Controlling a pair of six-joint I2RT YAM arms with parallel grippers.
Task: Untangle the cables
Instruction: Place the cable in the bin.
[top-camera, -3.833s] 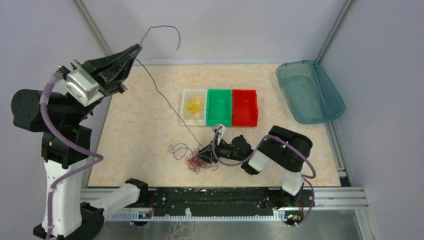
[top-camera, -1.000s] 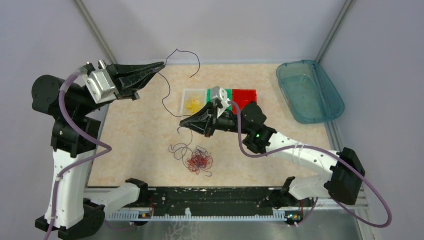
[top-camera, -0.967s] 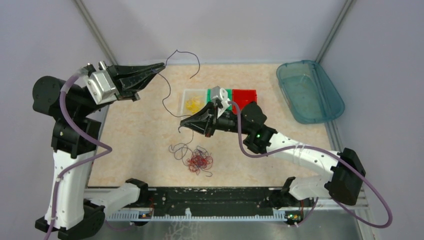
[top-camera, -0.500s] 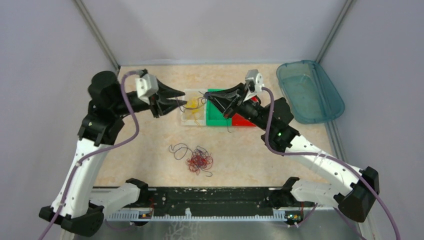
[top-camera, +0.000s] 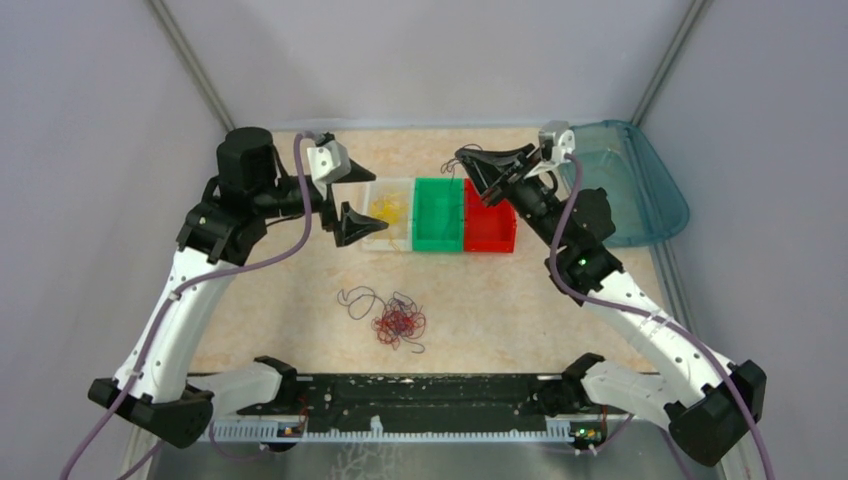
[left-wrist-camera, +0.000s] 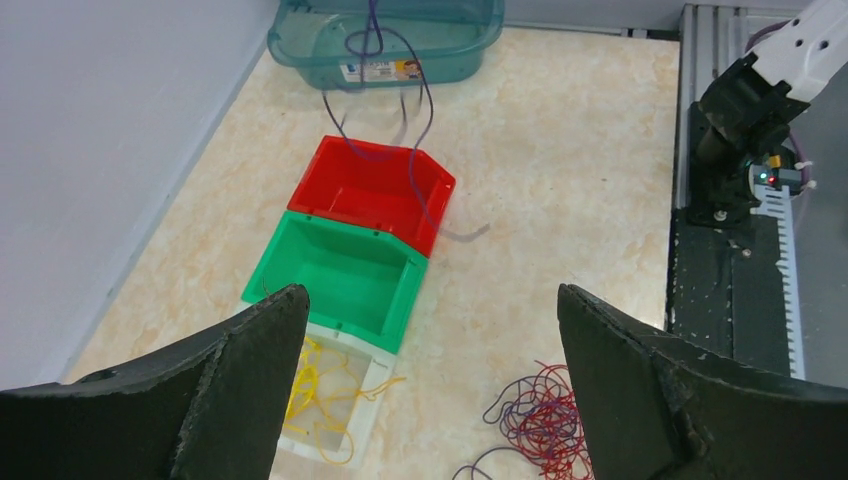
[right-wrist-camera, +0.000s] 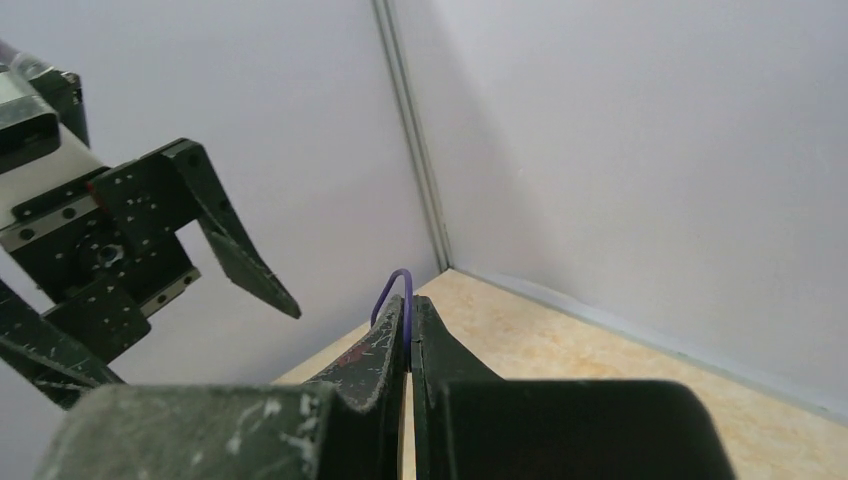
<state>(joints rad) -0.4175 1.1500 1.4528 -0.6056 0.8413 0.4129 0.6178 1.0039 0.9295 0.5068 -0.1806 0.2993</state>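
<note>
The desk (top-camera: 290, 270) was pale and stony-looking, with plain grey walls (top-camera: 430, 60) around it. Three small bins sat side by side in a row near the middle. The white bin (left-wrist-camera: 375, 400) was on the left and had thin yellow wires (top-camera: 388, 207) lying in it. The green bin (top-camera: 437, 245) was in the middle, and the red bin (top-camera: 488, 235) was on the right. A big teal tub (top-camera: 650, 200) stood in the far right corner, apart from the bins. Closer to the arms, a little heap of curly red wires (top-camera: 397, 325) lay on the desk. A thin dark wire (top-camera: 358, 300) curled just beside it on the left. The left arm (top-camera: 180, 300) reached toward the white bin. Its jaws were spread wide apart and held nothing. They hung above the left side of that bin. The right arm (top-camera: 630, 310) was lifted high near the red bin. Its jaws were pressed together, pinching a thin purple wire (right-wrist-camera: 406, 300). A small loop of that wire poked up between the tips. In the left wrist view, the wire hung down in loose loops over the red bin. I could not tell if its end touched the desk.
</note>
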